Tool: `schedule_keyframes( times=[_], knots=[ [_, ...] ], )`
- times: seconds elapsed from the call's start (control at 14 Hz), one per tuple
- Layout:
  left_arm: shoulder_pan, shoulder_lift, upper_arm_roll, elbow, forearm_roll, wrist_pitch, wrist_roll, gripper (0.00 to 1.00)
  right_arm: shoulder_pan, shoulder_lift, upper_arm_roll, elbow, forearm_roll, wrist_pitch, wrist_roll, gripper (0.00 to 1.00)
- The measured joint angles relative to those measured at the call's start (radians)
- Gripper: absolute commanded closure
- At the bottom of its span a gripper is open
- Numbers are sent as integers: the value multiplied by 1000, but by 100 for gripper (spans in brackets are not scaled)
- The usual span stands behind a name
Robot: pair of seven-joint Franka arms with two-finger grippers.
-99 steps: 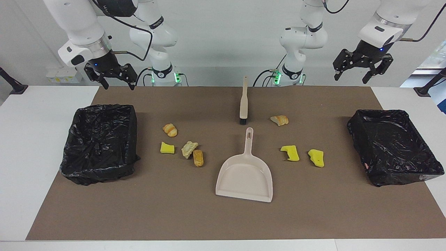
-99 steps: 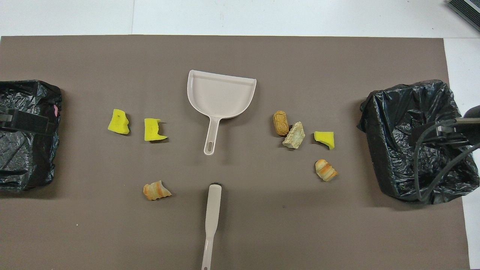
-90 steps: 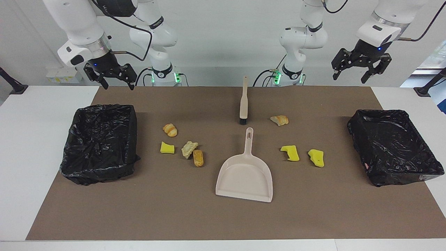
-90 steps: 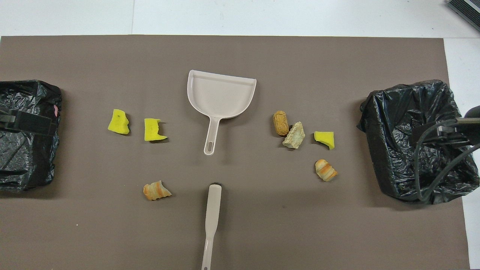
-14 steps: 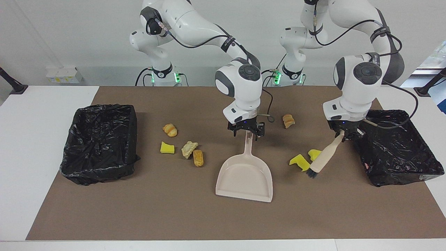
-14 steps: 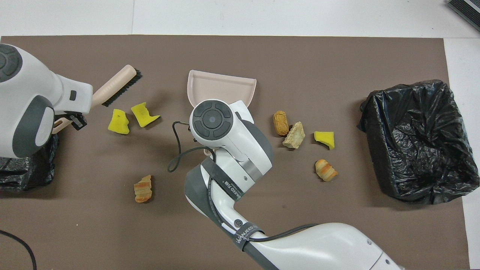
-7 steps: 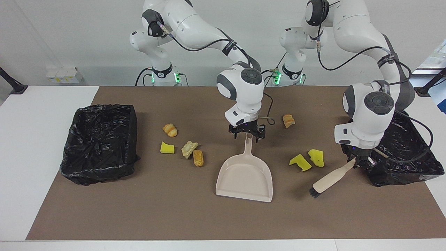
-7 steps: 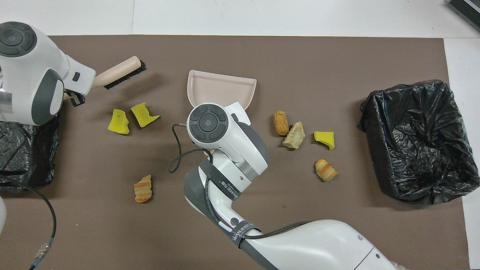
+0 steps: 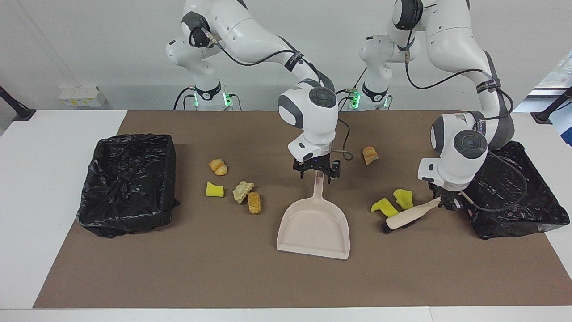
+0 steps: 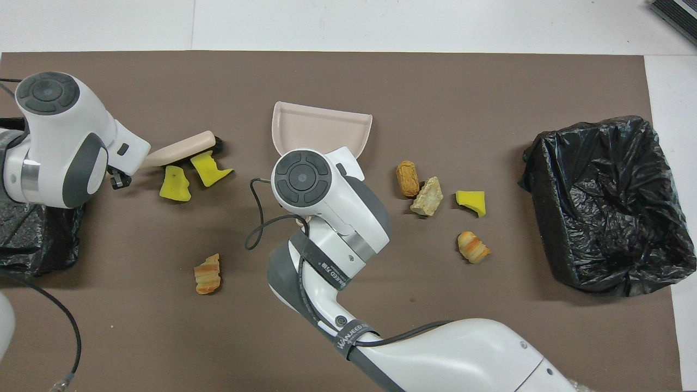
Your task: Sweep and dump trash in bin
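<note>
Yellow sponge bits (image 9: pixel 384 207) and (image 9: pixel 403 197) lay side by side toward my left arm's end of the mat, with my brush (image 9: pixel 409 218) laid low against them on the side away from me, so a stroke would push them toward me. A striped bread lump (image 9: pixel 369 154) sat nearer to me, apart from them. Four more scraps, among them a yellow piece (image 9: pixel 214 189) and a brown lump (image 9: pixel 254 202), lay clustered toward my right arm's end, between the dustpan and the bin there (image 9: pixel 128 181).

My left gripper (image 9: pixel 448 202) was clamped tight on the brush handle, wrist bent down low beside the other bin (image 9: pixel 507 188), the brush nearly flat with its bristles on the mat. My right gripper (image 9: pixel 318 172) hung upright over the tip of the dustpan handle with its fingers spread wide, gripping nothing as far as I could judge. The dustpan lay flat mid-mat, mouth facing away from me. Nothing was in it yet.
</note>
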Motion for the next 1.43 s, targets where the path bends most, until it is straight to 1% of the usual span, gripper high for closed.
schedule_keyframes(
  times=[0.29,0.5,0.64,0.79,1.07,1.22,1.29,1.36,1.43],
  knots=[
    [-5,-119,-8,-138,0,-81,-16,100,-1,0,0,0,-3,0,0,0],
    [-37,-195,-13,-213,0,-160,-129,100,-1,0,-1,0,-9,0,0,0],
    [-66,-237,-19,-222,0,-221,-218,100,-1,0,-1,0,-11,0,-1,0],
    [-73,-281,-20,-223,0,-263,-279,100,-1,0,-1,0,-18,0,-1,0],
    [-70,-370,-10,-229,0,-283,-405,100,-1,1,0,0,-25,0,-3,1],
    [-69,-402,-6,-263,0,-285,-527,100,3,4,0,-3,-33,0,-5,6],
    [-68,-413,-5,-286,0,-285,-603,100,9,8,1,-6,-39,0,-5,11],
    [-66,-423,-3,-309,-1,-284,-671,100,15,12,1,-9,-44,3,-5,16],
    [-61,-434,-2,-334,0,-282,-733,100,20,15,1,-9,-45,6,-5,26]
  ],
)
